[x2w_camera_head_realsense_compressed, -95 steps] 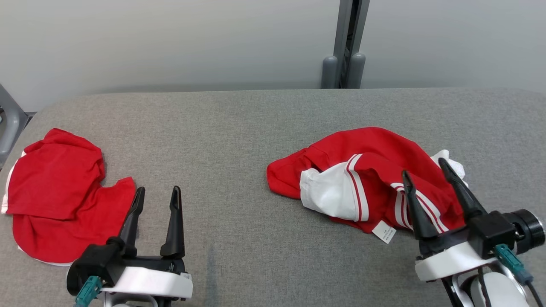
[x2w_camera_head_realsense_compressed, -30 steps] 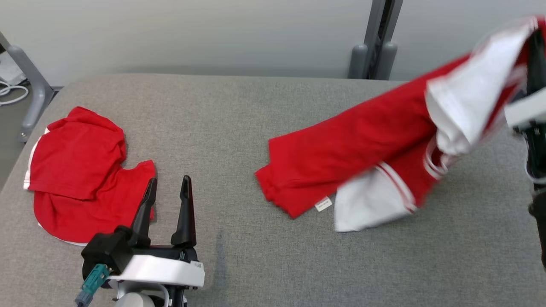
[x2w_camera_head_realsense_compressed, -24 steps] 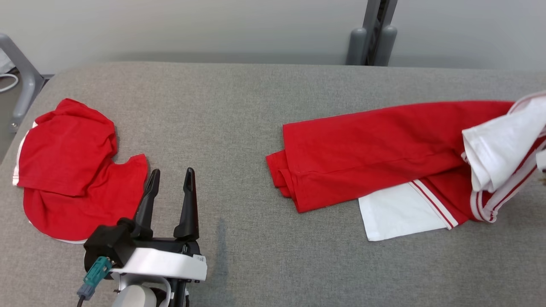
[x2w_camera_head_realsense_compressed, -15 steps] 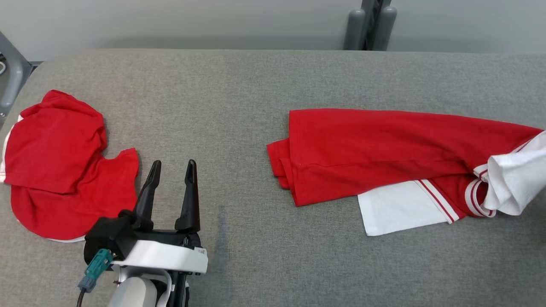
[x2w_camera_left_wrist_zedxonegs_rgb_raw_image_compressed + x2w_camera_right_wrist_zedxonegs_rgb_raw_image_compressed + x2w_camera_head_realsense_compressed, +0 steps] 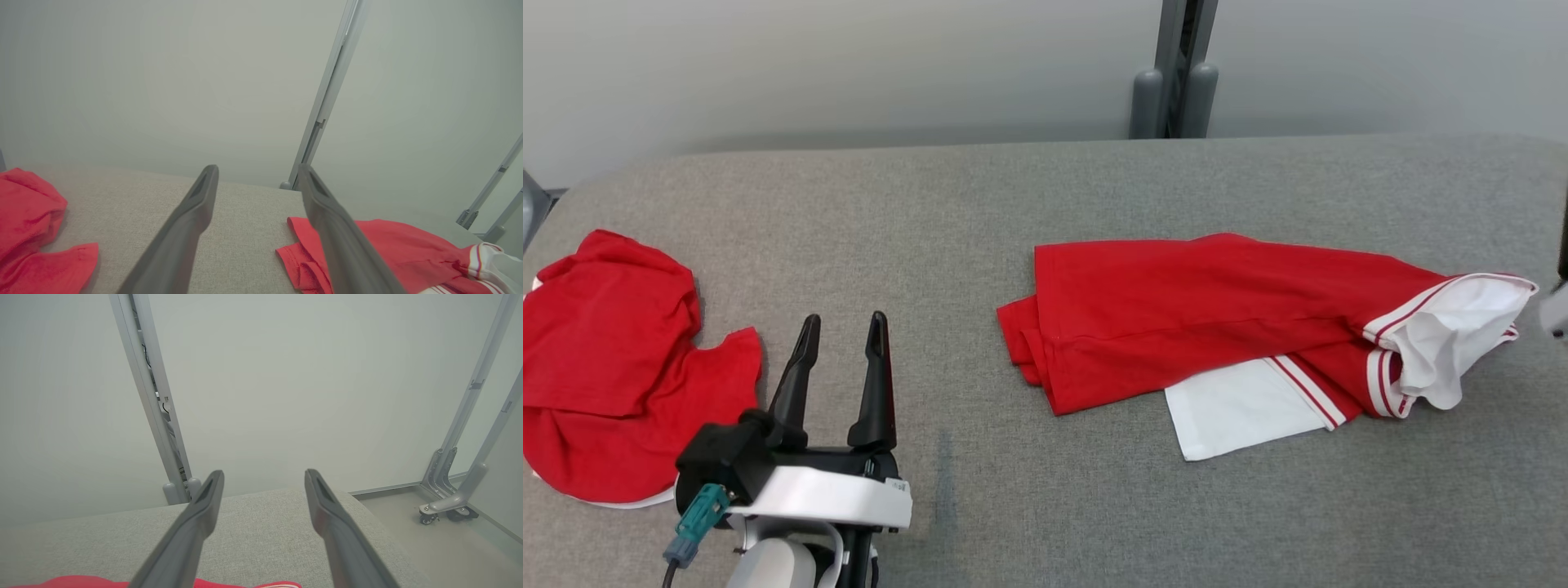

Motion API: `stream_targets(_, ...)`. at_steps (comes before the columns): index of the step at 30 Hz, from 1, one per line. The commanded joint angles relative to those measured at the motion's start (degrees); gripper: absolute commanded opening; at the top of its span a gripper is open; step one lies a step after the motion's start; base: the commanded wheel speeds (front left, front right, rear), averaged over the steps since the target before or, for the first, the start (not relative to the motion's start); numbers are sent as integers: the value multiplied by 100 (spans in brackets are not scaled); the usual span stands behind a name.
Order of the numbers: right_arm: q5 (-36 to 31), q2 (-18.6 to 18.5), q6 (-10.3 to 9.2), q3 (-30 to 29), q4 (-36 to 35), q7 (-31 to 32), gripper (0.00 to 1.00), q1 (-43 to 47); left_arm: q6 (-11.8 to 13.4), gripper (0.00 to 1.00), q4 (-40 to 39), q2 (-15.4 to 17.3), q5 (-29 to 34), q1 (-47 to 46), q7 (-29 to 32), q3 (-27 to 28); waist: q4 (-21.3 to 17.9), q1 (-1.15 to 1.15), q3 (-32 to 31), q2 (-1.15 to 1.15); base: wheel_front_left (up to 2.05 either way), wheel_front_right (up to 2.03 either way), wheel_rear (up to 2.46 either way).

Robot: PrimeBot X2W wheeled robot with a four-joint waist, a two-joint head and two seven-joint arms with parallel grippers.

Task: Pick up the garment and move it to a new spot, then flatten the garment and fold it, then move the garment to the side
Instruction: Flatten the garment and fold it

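Observation:
The garment [image 5: 1201, 314], a red shirt with white, red-striped sleeves, lies stretched out lengthwise on the right half of the grey padded table [image 5: 1013, 204]. One white sleeve [image 5: 1241, 408] lies flat at its near side and the other [image 5: 1454, 327] is bunched at its right end. My left gripper [image 5: 841, 327] stands open and empty at the lower left, well to the left of the garment [image 5: 392, 249]. In the right wrist view my right gripper [image 5: 263, 473] is open with nothing between its fingers. It hovers above the garment's red edge [image 5: 81, 582].
A second red garment [image 5: 613, 367] lies crumpled at the table's left end, just left of my left gripper. A grey post [image 5: 1176, 73] rises behind the table's far edge. Past the table's right end are bare floor and a wheeled metal frame [image 5: 449, 506].
My right gripper lowered the garment's raised sleeve end onto the table and opened, letting it go. The garment now lies stretched out. The camera shifted; my left gripper stayed put.

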Motion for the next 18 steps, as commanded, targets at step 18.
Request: stream_targets(18,-682,691,0,1067,-4913,-30,100,3092,34,100,-97,23,106,442,-20,-16,1,0,-445,0,0,0,0)
